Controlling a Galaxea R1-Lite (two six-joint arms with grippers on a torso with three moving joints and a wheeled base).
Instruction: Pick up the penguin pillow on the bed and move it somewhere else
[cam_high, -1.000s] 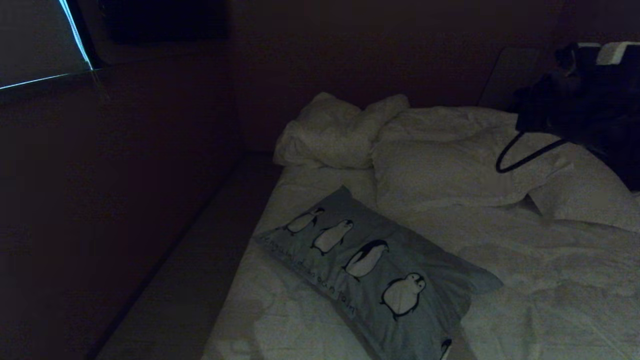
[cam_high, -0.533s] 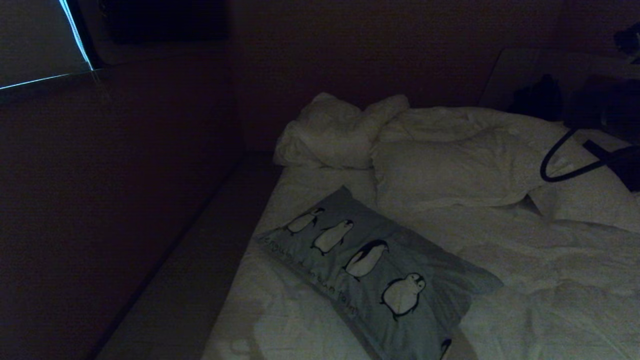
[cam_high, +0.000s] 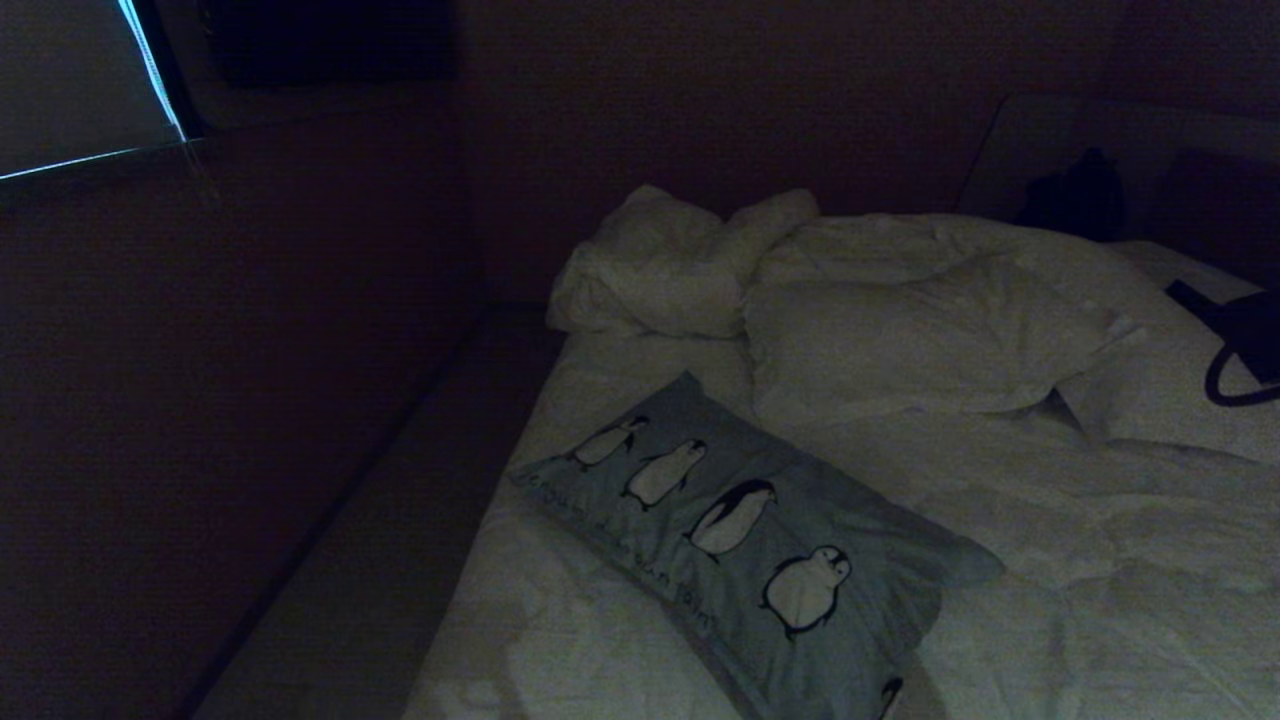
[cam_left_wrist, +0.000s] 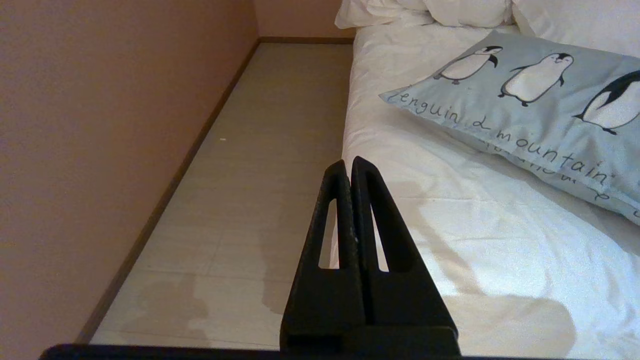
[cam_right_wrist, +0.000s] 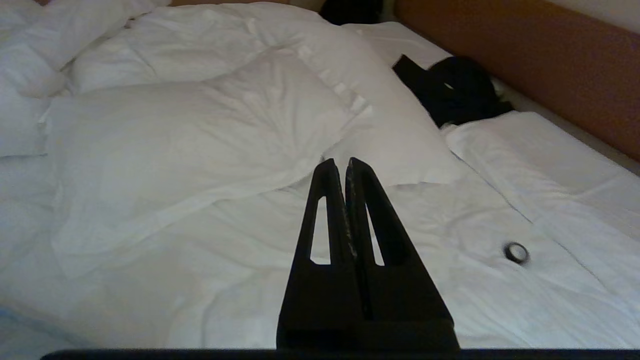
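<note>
Penguin pillow (cam_high: 745, 540): lies flat near the left edge of the bed (cam_high: 1050, 560), askew, untouched. The head view shows four penguins in a row; the left wrist view adds the script "penguin mountain" along its lower edge.

Left gripper (cam_left_wrist: 348, 165): fingers pressed together, empty, poised over the bed's edge, the pillow ahead of it and to one side, apart. Not in the head view.

Right gripper (cam_right_wrist: 339, 166): fingers shut tight, holding nothing, above the white bedding. Only a dark cable loop (cam_high: 1235, 385) shows at the head view's right border.

Ahead of the right gripper: white pillow (cam_right_wrist: 190, 135) and rumpled duvet (cam_high: 670, 265).

Beyond it to one side: black garment (cam_right_wrist: 452, 90) by the brown headboard (cam_right_wrist: 525, 60); small dark ring (cam_right_wrist: 516, 252) on the sheet, seen in the right wrist view only.

Beside the left gripper: pale floor (cam_left_wrist: 260, 165) and wall (cam_left_wrist: 100, 125).
</note>
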